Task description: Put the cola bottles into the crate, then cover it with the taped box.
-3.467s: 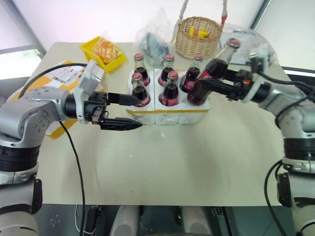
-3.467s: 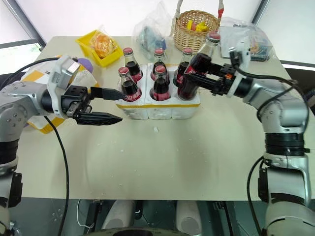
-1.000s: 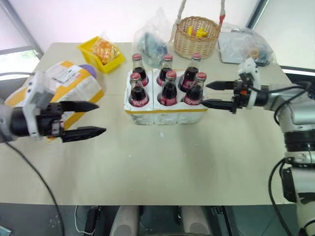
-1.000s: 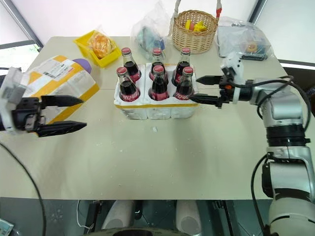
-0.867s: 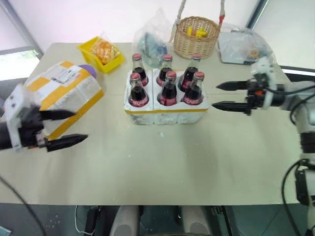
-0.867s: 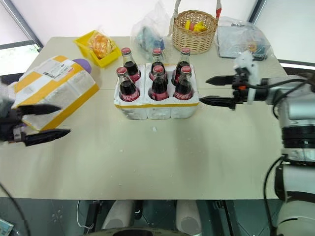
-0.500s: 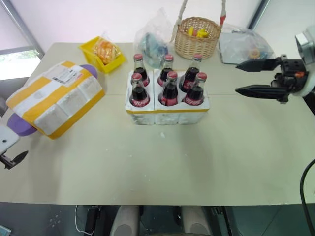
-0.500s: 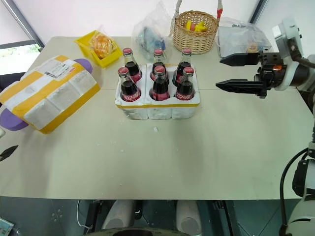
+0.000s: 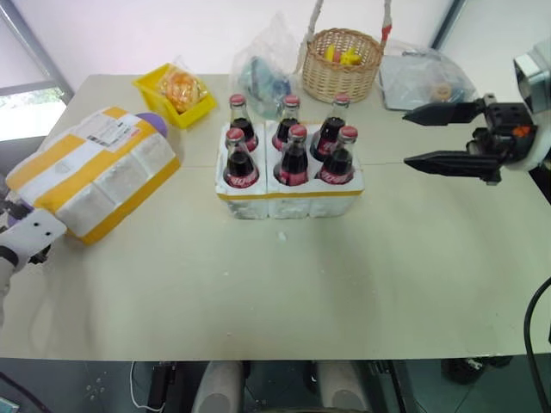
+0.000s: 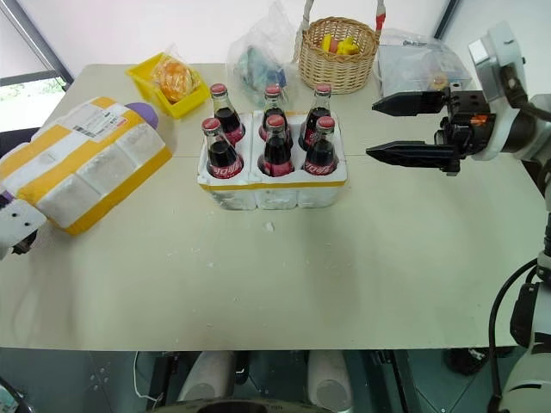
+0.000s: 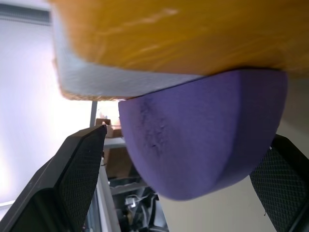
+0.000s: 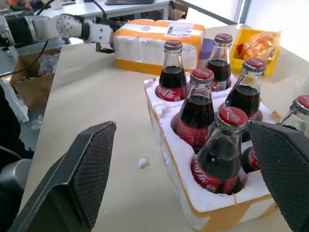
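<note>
Several cola bottles (image 9: pixel 293 155) with red caps stand upright in the holes of the crate (image 9: pixel 288 200), a low white foam block with a yellow band, at mid-table. The taped box (image 9: pixel 90 172) lies to the crate's left, its purple end (image 11: pixel 203 135) towards the table's left edge. My left gripper (image 11: pixel 189 135) is at that end, open, one finger on each side of the purple foam. My right gripper (image 9: pixel 405 138) hovers open to the right of the crate, pointing at it and holding nothing. In the right wrist view its fingers (image 12: pixel 72 179) frame the bottles.
A wicker basket (image 9: pixel 346 64), a yellow bin (image 9: pixel 176 90) with a wrapped item and clear plastic bags (image 9: pixel 263 73) line the far side of the table. Another bag (image 9: pixel 435 79) lies at the far right. White foam crumbs (image 9: pixel 280 234) dot the table in front of the crate.
My right gripper let go of the last bottle in the crate and drew back to the right and up. My left gripper swung from beside the crate to the box's purple end.
</note>
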Controlling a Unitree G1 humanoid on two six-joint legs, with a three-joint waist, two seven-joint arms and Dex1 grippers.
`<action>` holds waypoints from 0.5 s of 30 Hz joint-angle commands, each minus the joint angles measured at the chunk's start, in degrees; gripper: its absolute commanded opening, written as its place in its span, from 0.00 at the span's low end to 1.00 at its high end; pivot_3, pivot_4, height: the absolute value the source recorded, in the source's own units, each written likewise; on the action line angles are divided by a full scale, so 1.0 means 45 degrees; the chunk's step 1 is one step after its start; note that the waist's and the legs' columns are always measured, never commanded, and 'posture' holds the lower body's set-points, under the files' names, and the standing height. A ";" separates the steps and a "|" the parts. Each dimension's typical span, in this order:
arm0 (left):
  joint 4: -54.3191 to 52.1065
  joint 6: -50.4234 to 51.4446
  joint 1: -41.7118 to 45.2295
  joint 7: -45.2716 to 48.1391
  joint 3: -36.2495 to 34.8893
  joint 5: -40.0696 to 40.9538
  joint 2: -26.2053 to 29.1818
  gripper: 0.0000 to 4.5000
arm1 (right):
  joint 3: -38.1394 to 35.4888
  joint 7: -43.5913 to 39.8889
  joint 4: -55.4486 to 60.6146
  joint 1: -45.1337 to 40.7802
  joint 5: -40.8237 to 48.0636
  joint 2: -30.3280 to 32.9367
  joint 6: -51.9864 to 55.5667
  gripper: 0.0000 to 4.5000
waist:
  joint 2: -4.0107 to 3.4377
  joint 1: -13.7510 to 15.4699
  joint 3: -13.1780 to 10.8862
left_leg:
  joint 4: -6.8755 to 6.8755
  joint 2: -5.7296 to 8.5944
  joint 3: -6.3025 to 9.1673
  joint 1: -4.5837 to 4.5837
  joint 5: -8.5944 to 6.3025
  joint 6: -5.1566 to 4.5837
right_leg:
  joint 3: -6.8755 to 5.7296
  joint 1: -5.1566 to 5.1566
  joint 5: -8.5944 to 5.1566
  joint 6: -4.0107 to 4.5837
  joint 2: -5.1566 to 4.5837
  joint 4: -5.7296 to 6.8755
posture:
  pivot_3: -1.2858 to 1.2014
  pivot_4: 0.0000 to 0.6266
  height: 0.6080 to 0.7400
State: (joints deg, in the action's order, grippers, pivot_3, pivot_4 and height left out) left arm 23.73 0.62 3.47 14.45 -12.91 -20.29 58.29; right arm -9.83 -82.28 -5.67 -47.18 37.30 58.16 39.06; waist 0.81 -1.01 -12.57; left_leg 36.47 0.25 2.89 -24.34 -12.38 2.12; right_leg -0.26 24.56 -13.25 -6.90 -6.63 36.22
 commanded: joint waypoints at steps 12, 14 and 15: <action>0.1925 -0.1199 0.1099 -0.1253 0.1138 -0.0915 0.0414 0.20 | -0.0536 0.0441 0.0352 0.0033 0.0455 0.0073 -0.0038 1.00 | -0.0033 0.0052 0.0024 | 0.0001 0.0002 -0.0012 0.0008 0.0002 0.0004 | 0.0001 -0.0007 0.0005 -0.0008 -0.0006 0.0003 | 0.52 0.24 0.98; 0.1960 -0.1186 0.1220 -0.1219 0.1170 -0.0925 0.0485 0.20 | -0.0523 0.0492 0.0344 0.0085 0.0476 0.0061 -0.0083 1.00 | -0.0033 0.0068 0.0025 | 0.0001 0.0002 -0.0012 0.0010 0.0003 0.0004 | 0.0001 -0.0007 0.0005 -0.0008 -0.0006 0.0006 | 0.52 0.24 0.98; 0.1920 -0.1171 0.1265 -0.1221 0.1173 -0.0947 0.0562 0.20 | -0.0547 0.0501 0.0336 0.0132 0.0499 0.0095 -0.0078 1.00 | -0.0034 0.0069 0.0025 | 0.0002 0.0002 -0.0011 0.0011 0.0004 0.0005 | 0.0001 -0.0007 0.0005 -0.0008 -0.0006 0.0010 | 0.52 0.24 0.98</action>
State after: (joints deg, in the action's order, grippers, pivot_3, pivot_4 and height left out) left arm 31.86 -4.36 9.09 8.36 -8.49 -24.04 59.70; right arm -10.01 -80.16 -5.66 -46.23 38.52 58.08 39.10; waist 0.66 -0.70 -12.46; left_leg 36.48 0.26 2.84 -24.28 -12.36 2.15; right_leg -0.26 24.53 -13.22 -6.94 -6.65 36.27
